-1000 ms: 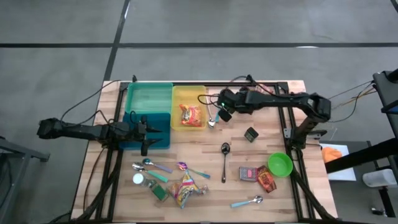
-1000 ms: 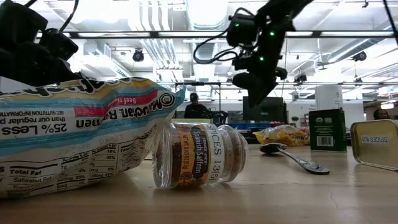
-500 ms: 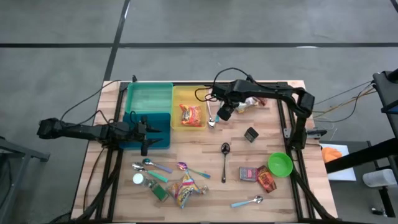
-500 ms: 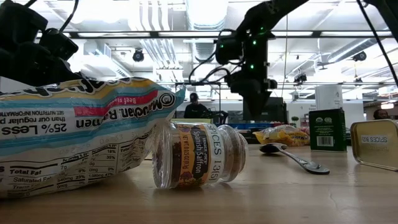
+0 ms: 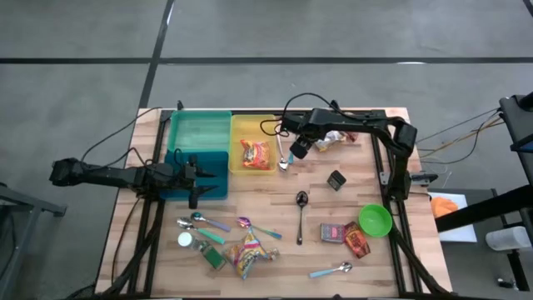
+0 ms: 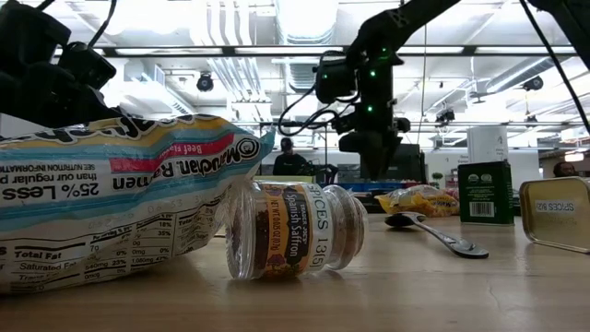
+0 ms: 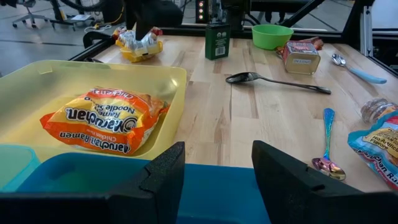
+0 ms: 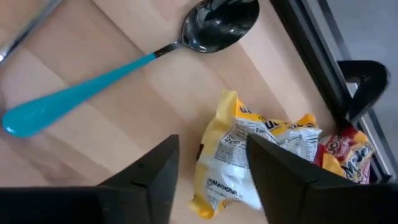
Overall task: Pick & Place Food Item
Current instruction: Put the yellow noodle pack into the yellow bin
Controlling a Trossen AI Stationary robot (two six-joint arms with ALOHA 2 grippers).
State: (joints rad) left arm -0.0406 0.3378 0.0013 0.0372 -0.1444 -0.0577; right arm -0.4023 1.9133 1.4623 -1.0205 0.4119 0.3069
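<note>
Near the back edge of the table (image 5: pixel 366 258), right of the middle, lies the snack packet (image 5: pixel 335 138), a crumpled yellow bag flat on the wood. It looks light, soft and crinkly, with a slick film that may slip or collapse. The safest hold is probably a pinch across a bunched fold at its middle or along a sealed end. Its long axis seems to run roughly along the back edge; which end is the top I cannot tell. The right gripper (image 5: pixel 298 150) hovers just beside it, toward the yellow tray (image 5: pixel 250 125), fingers (image 8: pixel 155 180) spread and empty. A teal-handled spoon (image 8: pixel 81 93) lies near below. Ramen (image 5: pixel 256 154) sits in the tray. The left gripper (image 5: pixel 193 171) waits, spread, over the blue bin (image 5: pixel 208 187).
</note>
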